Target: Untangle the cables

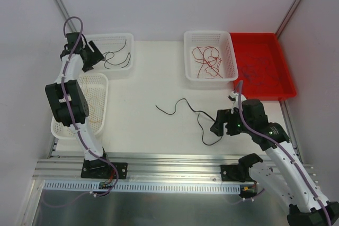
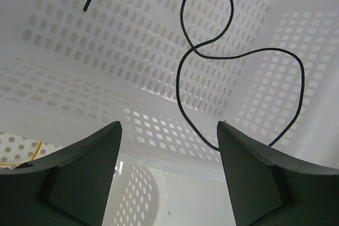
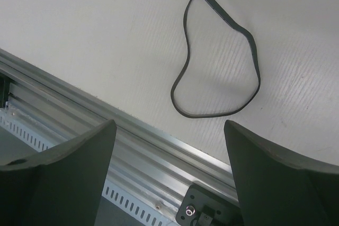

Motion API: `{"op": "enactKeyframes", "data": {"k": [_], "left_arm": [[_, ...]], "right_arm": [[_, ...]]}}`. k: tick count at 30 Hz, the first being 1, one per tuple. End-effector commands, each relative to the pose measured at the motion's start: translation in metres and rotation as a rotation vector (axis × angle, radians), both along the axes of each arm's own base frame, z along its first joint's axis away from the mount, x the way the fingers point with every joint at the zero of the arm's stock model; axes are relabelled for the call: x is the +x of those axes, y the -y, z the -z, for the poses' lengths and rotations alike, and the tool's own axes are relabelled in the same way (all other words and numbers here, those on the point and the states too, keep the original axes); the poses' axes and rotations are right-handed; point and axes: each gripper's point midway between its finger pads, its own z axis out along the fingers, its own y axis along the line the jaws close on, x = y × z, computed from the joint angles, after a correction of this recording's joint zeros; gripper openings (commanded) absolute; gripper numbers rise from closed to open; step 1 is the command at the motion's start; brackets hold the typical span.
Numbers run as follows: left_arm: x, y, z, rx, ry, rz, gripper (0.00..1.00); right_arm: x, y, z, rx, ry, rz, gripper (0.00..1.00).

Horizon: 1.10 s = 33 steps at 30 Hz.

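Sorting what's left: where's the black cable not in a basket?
Top view: the black cable lies loose on the table, centre-right, its near loop just left of the right end effector, below the basket of red cables.

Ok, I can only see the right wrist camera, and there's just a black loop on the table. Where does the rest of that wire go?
Observer: The black cable wiggles away to the left across the table, loose and outside every basket.
Operator: Are there other colours?
Observer: Yes, red cables lie in a white basket at the back, beside a red tray.
Operator: What's the other arm doing?
Observer: Its left fingers stand open over the far-left basket, which has a second black cable in it.
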Motion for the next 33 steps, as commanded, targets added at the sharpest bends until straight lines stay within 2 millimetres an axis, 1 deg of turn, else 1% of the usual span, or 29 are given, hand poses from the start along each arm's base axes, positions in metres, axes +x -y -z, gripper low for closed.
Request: {"op": "enactKeyframes", "data": {"k": [1, 2, 3, 6, 7, 8, 9, 10, 11, 12, 13, 14, 15, 16, 17, 19, 20, 21, 22, 23, 24, 26, 27, 28, 29, 30, 31, 32, 33], "left_arm": [[-0.004, 0.009, -0.047, 0.030, 0.084, 0.025, 0.73], [-0.002, 0.010, -0.058, 0.034, 0.109, 0.034, 0.73], [-0.001, 0.015, -0.063, 0.041, 0.121, 0.049, 0.73], [-0.003, 0.030, -0.095, 0.064, 0.187, 0.092, 0.74], [-0.003, 0.044, -0.099, 0.069, 0.199, 0.124, 0.75], [-0.005, 0.052, -0.102, 0.076, 0.203, 0.142, 0.75], [-0.010, 0.060, -0.115, 0.093, 0.227, 0.160, 0.76], [-0.013, 0.081, -0.117, 0.097, 0.234, 0.205, 0.77], [-0.019, 0.094, -0.113, 0.098, 0.224, 0.232, 0.78], [-0.024, 0.105, -0.114, 0.118, 0.226, 0.258, 0.79], [-0.031, 0.113, -0.122, 0.132, 0.244, 0.272, 0.83], [-0.042, 0.147, -0.114, 0.131, 0.227, 0.345, 0.85], [-0.051, 0.160, -0.119, 0.133, 0.241, 0.371, 0.87], [-0.057, 0.173, -0.119, 0.128, 0.241, 0.398, 0.88], [-0.070, 0.202, -0.108, 0.116, 0.221, 0.466, 0.89], [-0.086, 0.230, -0.105, 0.122, 0.220, 0.526, 0.90], [-0.095, 0.242, -0.100, 0.125, 0.209, 0.559, 0.90], [-0.110, 0.269, -0.090, 0.131, 0.194, 0.634, 0.90], [-0.117, 0.280, -0.083, 0.137, 0.180, 0.669, 0.91], [-0.126, 0.288, -0.070, 0.141, 0.151, 0.698, 0.91], [-0.138, 0.309, -0.060, 0.141, 0.129, 0.755, 0.91], [-0.152, 0.323, -0.040, 0.148, 0.083, 0.798, 0.91], [-0.162, 0.337, -0.026, 0.152, 0.050, 0.836, 0.91], [-0.167, 0.343, -0.018, 0.152, 0.030, 0.854, 0.91], [-0.177, 0.353, -0.003, 0.155, -0.006, 0.885, 0.91], [-0.178, 0.353, 0.003, 0.155, -0.023, 0.881, 0.91], [-0.187, 0.361, 0.009, 0.153, -0.038, 0.903, 0.91], [-0.192, 0.360, 0.019, 0.166, -0.063, 0.899, 0.91], [-0.196, 0.361, 0.023, 0.161, -0.076, 0.886, 0.91]], "right_arm": [[0.000, 0.001, -0.009, 0.007, 0.025, 0.008, 0.88], [0.000, 0.001, -0.009, 0.008, 0.027, 0.009, 0.88], [0.001, 0.001, -0.010, 0.009, 0.031, 0.010, 0.88], [0.001, 0.000, -0.011, 0.013, 0.034, 0.007, 0.88], [0.001, 0.000, -0.011, 0.014, 0.034, 0.006, 0.88], [0.001, -0.001, -0.011, 0.016, 0.037, 0.004, 0.88], [0.002, -0.001, -0.012, 0.017, 0.039, 0.004, 0.88], [0.002, -0.001, -0.012, 0.017, 0.043, 0.006, 0.88], [0.003, 0.000, -0.012, 0.016, 0.045, 0.009, 0.88], [0.003, 0.000, -0.013, 0.016, 0.048, 0.010, 0.88], [0.004, 0.001, -0.012, 0.012, 0.048, 0.014, 0.89], [0.004, 0.001, -0.012, 0.010, 0.048, 0.014, 0.89], [0.004, 0.001, -0.012, 0.010, 0.051, 0.015, 0.90], [0.005, 0.002, -0.011, 0.004, 0.052, 0.021, 0.91], [0.005, 0.003, -0.010, 0.002, 0.051, 0.024, 0.91], [0.005, 0.004, -0.008, -0.002, 0.050, 0.028, 0.92], [0.005, 0.004, -0.007, -0.003, 0.050, 0.029, 0.93], [0.006, 0.004, -0.007, -0.005, 0.052, 0.031, 0.93], [0.007, 0.005, -0.006, -0.010, 0.054, 0.036, 0.93], [0.008, 0.006, -0.005, -0.015, 0.054, 0.047, 0.94], [0.008, 0.007, -0.002, -0.011, 0.036, 0.076, 0.95], [0.011, 0.013, 0.004, -0.039, 0.019, 0.116, 0.95], [0.012, 0.013, 0.008, -0.045, -0.001, 0.127, 0.95], [0.013, 0.014, 0.011, -0.054, -0.013, 0.138, 0.95], [0.015, 0.014, 0.017, -0.064, -0.041, 0.152, 0.95], [0.015, 0.014, 0.017, -0.060, -0.043, 0.157, 0.95], [0.017, 0.014, 0.023, -0.077, -0.069, 0.167, 0.95], [0.021, 0.014, 0.025, -0.081, -0.072, 0.177, 0.95], [0.022, 0.015, 0.031, -0.093, -0.087, 0.187, 0.93]]}}
